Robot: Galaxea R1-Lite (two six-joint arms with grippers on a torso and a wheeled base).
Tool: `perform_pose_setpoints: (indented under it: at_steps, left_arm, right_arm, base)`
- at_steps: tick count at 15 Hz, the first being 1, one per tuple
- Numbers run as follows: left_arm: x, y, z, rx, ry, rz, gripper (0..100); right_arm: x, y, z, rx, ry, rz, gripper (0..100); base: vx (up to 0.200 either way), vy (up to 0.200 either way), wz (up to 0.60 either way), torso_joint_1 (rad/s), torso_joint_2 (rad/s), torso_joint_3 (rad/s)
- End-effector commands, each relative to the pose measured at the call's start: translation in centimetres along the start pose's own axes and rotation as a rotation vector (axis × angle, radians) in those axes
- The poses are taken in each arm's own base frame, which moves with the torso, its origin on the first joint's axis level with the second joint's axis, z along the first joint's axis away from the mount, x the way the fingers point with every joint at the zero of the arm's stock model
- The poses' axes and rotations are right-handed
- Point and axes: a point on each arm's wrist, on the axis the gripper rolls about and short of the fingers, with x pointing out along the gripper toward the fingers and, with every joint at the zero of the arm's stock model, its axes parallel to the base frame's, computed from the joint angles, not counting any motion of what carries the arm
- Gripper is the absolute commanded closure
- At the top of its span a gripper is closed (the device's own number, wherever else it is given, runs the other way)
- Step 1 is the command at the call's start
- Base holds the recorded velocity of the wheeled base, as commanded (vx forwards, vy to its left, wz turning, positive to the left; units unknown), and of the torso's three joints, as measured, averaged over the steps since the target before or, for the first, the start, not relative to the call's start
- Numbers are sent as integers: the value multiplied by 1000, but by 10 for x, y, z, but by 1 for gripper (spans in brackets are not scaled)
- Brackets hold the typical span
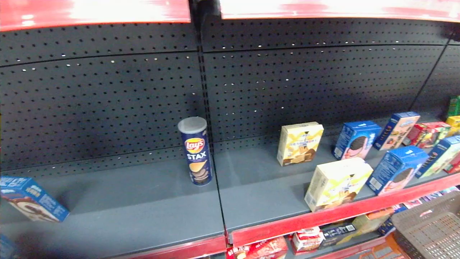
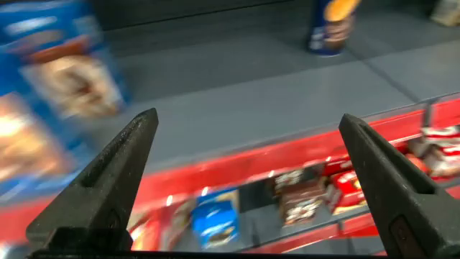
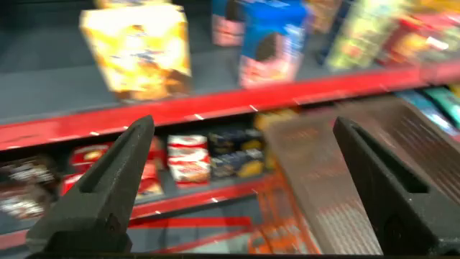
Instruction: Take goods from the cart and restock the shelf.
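Note:
A grey shelf board (image 1: 143, 201) with a red front lip holds a blue chip can (image 1: 196, 151) standing upright near the middle. A blue box (image 1: 32, 198) leans at the far left. Right of the can stand two cream boxes (image 1: 300, 144) (image 1: 337, 183) and blue cookie boxes (image 1: 355, 140) (image 1: 395, 172). The grey cart basket (image 1: 431, 226) is at the lower right. My left gripper (image 2: 248, 119) is open and holds nothing, in front of the shelf lip, with the blue box (image 2: 65, 65) and chip can (image 2: 330, 29) beyond. My right gripper (image 3: 243, 124) is open, holding nothing, above the basket (image 3: 345, 173), facing a cream box (image 3: 136, 50).
More colourful boxes (image 1: 431, 135) crowd the shelf's far right end. A lower shelf (image 1: 323, 237) under the red lip is packed with snack packs. A dark pegboard wall (image 1: 107, 100) backs the shelf. Open board lies on both sides of the can.

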Motion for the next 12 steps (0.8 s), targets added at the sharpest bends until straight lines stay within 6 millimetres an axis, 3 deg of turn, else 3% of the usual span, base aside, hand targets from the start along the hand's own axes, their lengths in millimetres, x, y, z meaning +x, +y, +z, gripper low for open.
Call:
perform_pose_setpoints:
  at_steps: [1, 12]
  left_arm:
    - [0, 0, 0, -1, -1, 1, 0]
    - [0, 0, 0, -1, 1, 1, 0]
  right_arm:
    - [0, 0, 1, 0, 0, -1, 0]
    - [-2, 0, -1, 0, -14, -5, 0]
  base:
    - [0, 0, -600, 2, 2, 2]
    - [0, 0, -600, 2, 3, 2]
